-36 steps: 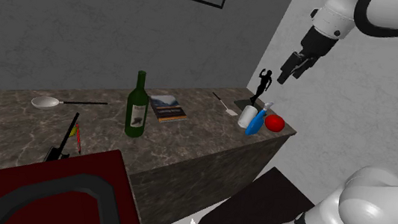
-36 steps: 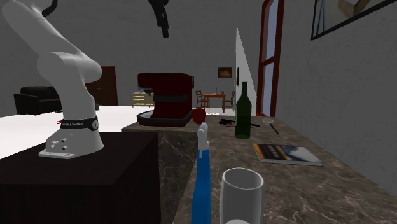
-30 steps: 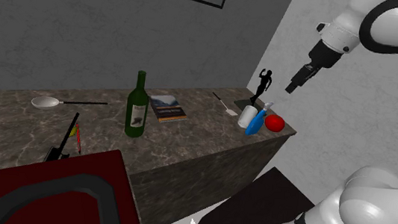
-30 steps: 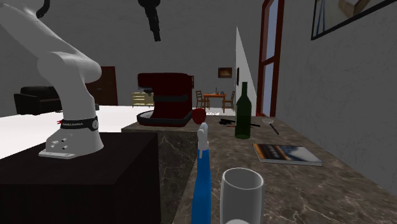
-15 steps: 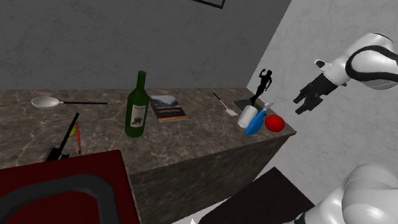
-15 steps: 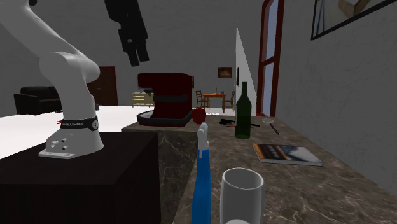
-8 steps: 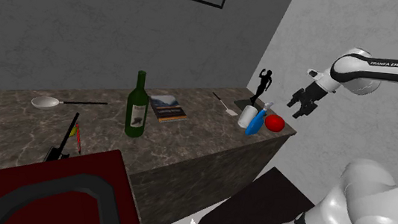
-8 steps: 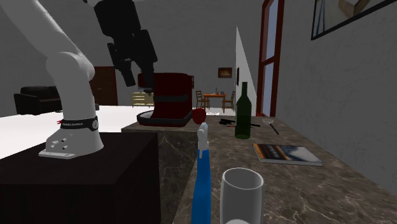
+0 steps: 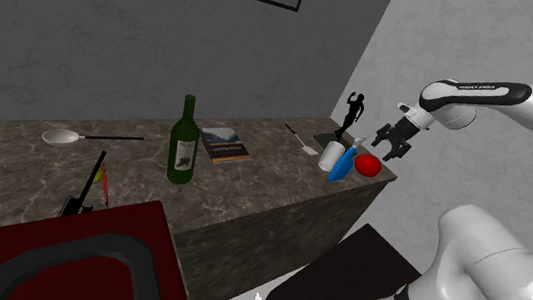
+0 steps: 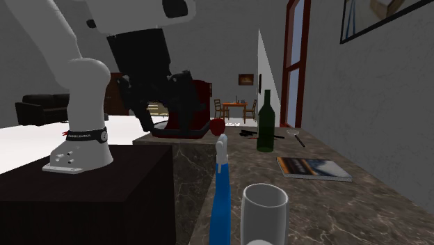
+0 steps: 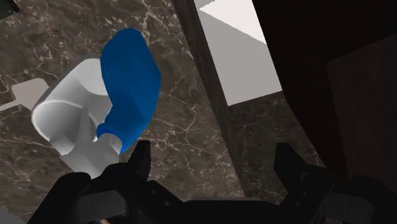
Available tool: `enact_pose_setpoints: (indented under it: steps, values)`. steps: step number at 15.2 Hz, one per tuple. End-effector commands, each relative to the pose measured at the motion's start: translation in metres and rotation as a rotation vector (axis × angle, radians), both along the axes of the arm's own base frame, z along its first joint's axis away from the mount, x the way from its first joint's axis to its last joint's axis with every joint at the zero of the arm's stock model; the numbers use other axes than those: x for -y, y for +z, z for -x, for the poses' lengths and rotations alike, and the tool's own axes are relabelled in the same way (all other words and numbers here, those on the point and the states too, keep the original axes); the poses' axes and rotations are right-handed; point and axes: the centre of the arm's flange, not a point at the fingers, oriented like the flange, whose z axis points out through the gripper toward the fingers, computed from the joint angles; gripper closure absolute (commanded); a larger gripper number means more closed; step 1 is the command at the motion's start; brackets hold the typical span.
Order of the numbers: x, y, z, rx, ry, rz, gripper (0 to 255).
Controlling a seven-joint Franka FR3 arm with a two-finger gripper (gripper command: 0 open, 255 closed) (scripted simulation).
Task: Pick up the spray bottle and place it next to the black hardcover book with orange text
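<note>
the gripper (image 11: pixel 213 164) hangs open just off the right end of the counter (image 9: pixel 251 188) in the shoulder view, its two black fingers (image 11: pixel 140 156) set wide apart with only marble and the counter's edge between them. the spray bottle (image 11: pixel 130 83), blue in the body with a pale head, sits to one side of the nearer finger and not between the pair, so closing here would likely catch nothing. in the shoulder view it stands at the counter's right end, up against or just beside a white cup (image 9: pixel 330 156), with a red round thing (image 9: pixel 368 164) just beside it on the edge side and a black figurine (image 9: pixel 354 112) farther back. the book (image 9: pixel 225 144) lies flat well to the left, just to the right of a green wine bottle (image 9: pixel 185 141); i cannot read its cover text. the trouble i would expect comes from the crowding: a finger sliding in on the cup's side could shove the cup or pinch it along with the bottle, and a nudge on the other side could send the red thing rolling off the edge. the bottle looks tall and narrow, so a glancing touch before the fingers are centred might topple it. carrying it left, a low path could clip the wine bottle.
</note>
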Motion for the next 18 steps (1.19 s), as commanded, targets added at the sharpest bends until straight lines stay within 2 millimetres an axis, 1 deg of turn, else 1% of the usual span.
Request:
enact_pose_setpoints:
  steps: [1,7,10,11,18]
  values:
    - [0.016,-0.020,-0.016,0.000,0.068,-0.012,0]
    - [0.060,-0.075,-0.071,0.013,0.257,-0.053,0]
    - [0.078,-0.103,-0.101,0.019,0.352,-0.073,0]
    - [0.081,-0.109,-0.108,0.021,0.372,-0.078,0]
    - [0.067,-0.143,-0.110,0.021,0.372,-0.078,0]
